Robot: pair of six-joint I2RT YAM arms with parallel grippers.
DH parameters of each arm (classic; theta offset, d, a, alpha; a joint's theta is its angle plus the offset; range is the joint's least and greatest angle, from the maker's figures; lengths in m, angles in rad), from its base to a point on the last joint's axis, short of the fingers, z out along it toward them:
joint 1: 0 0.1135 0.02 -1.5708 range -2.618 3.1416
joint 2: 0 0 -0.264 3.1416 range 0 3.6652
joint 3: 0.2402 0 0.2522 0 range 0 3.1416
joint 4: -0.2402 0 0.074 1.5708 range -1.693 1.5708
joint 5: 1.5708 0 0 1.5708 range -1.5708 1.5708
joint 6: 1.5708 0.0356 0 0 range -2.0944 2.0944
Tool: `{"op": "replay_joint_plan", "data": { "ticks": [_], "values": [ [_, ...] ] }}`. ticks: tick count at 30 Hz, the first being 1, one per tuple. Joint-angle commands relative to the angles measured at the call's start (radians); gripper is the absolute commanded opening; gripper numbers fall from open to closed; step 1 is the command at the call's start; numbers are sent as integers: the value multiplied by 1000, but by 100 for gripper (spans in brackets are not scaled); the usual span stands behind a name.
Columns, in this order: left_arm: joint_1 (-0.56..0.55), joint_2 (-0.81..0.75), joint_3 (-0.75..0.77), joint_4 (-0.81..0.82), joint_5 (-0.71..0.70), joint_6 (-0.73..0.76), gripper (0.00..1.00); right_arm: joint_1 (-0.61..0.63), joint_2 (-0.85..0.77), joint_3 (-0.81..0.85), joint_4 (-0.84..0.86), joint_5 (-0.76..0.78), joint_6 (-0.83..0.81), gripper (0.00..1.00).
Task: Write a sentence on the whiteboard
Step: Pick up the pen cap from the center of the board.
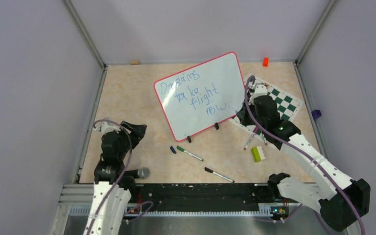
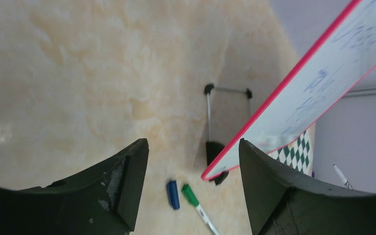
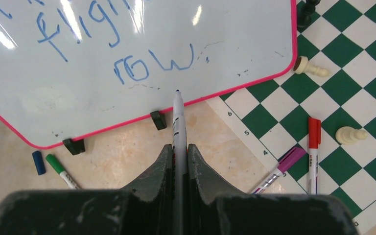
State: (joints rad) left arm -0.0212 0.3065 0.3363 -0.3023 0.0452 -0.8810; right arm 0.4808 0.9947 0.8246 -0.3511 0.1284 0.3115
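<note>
Whiteboard (image 1: 186, 120) stands propped mid-tabletop (image 1: 127, 98), tilted, and carries the sentence (image 1: 198, 93) in blue: "Dreams take flight now."

Left wrist view: left gripper (image 2: 193, 156) is released and empty.

Right wrist view: right gripper (image 3: 178, 152) is clenched on a marker (image 3: 177, 112), its tip just below "now"; contact cannot be confirmed.

Judgement: lettering appears complete. The next move calls for lifting the tip clear without smearing.
</note>
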Motion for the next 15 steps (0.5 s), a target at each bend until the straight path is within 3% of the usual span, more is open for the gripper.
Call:
{"op": "replay_joint_plan", "data": {
  "ticks": [1,4,11,15],
  "values": [
    [-41,184,120,-236,132,-73,72,-9,-10,47,-69,-51,6,0],
    [-135,195,152,-295,46,-106,71,-9,-8,37,-101,-64,7,0],
    [-302,322,121,-265,20,-303,70,-10,-42,-2,-88,-71,-3,0],
    [-421,404,139,-238,-112,-402,71,-9,-64,-24,-50,-94,-3,0]
  ]
}}
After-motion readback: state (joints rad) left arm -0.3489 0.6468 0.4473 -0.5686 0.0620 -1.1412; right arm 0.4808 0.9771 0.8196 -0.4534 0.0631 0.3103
